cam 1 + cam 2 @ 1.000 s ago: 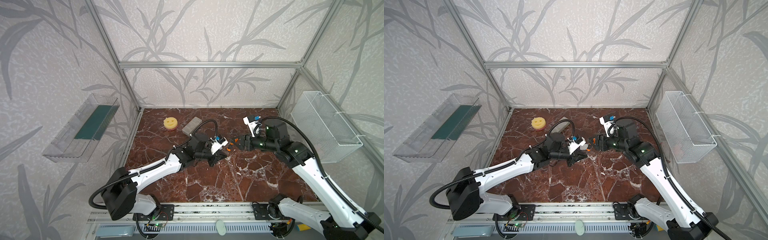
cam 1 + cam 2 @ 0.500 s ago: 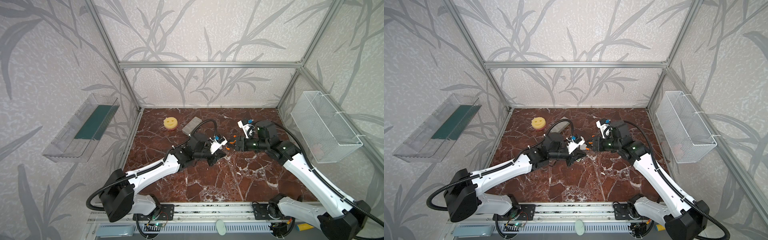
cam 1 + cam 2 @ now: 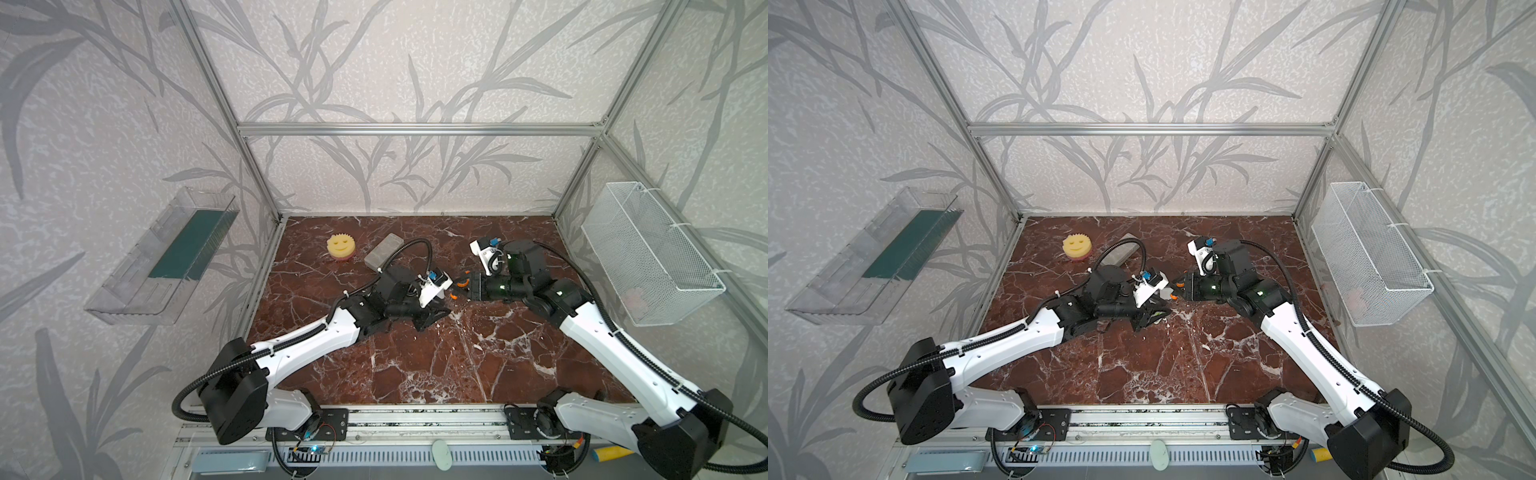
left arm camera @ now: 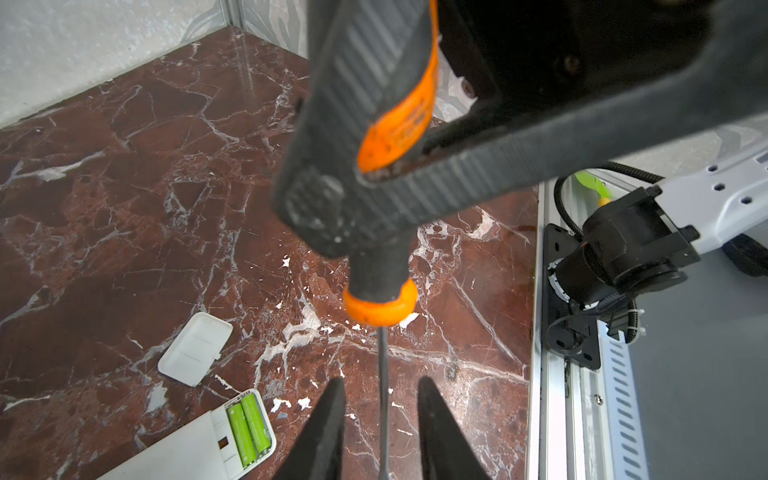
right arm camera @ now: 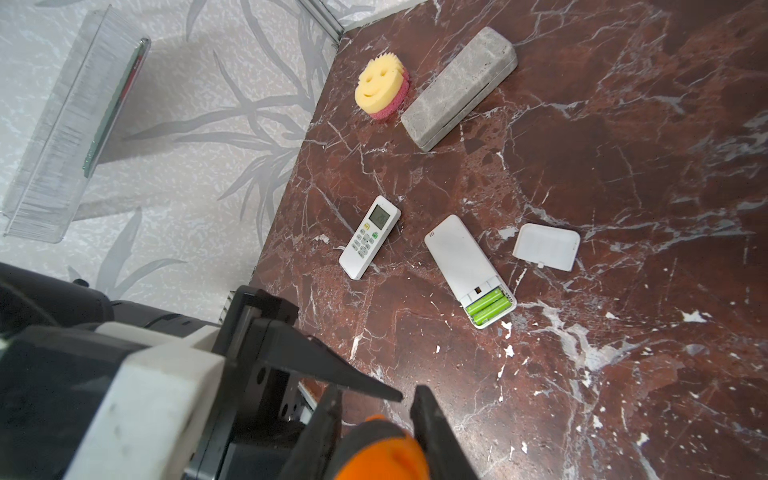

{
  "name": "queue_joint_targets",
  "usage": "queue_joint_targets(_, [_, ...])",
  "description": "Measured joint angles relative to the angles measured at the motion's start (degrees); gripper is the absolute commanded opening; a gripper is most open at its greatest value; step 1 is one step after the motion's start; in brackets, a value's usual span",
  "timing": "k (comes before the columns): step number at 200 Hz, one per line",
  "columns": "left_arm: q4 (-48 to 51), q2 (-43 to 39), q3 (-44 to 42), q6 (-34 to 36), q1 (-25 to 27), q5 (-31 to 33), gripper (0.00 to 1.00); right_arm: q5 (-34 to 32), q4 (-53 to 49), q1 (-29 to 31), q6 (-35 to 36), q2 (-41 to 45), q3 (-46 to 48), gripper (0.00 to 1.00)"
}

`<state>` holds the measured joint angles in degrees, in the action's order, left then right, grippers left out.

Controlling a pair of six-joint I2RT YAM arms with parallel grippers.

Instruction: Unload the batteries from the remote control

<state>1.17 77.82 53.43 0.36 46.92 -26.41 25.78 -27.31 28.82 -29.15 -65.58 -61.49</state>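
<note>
Slim lime-green batteries point(image 5: 487, 308) sit side by side in the open end compartment of a white remote control point(image 5: 459, 257), which lies face down on the red-brown marble tabletop point(image 5: 623, 145). A white battery cover point(image 5: 546, 251) lies just beside it, not touching. A second white remote with buttons point(image 5: 370, 237) lies face up nearby. The right gripper point(image 5: 374, 395) is clamped on the handle of a black-and-orange screwdriver point(image 4: 376, 274). The left gripper point(image 4: 381, 382) has its fingers apart, with the shaft between them untouched. A yellow smiley sponge point(image 5: 380, 89) sits just beside a grey oblong case point(image 5: 459, 87).
</note>
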Motion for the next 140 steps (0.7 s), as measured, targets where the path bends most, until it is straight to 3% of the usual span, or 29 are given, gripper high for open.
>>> queue_joint_targets(25, [-0.79,-1.29,-0.92,-6.36,-0.55,5.57,0.56,-6.51,1.29,0.79,2.93,1.79,2.54,0.0])
queue_joint_targets(60, [-0.79,-1.03,-3.5,-22.56,-5.14,9.6,0.51,-16.65,8.04,4.28,7.74,1.27,8.02,0.0])
queue_joint_targets(103, [-1.49,5.07,-10.38,-38.88,-6.86,11.65,0.44,-25.55,19.91,7.65,12.07,-7.54,13.46,0.0])
queue_joint_targets(140, [-3.89,11.47,-12.98,-45.42,-7.63,11.65,0.43,-29.42,25.94,7.63,14.67,-13.84,13.57,0.0])
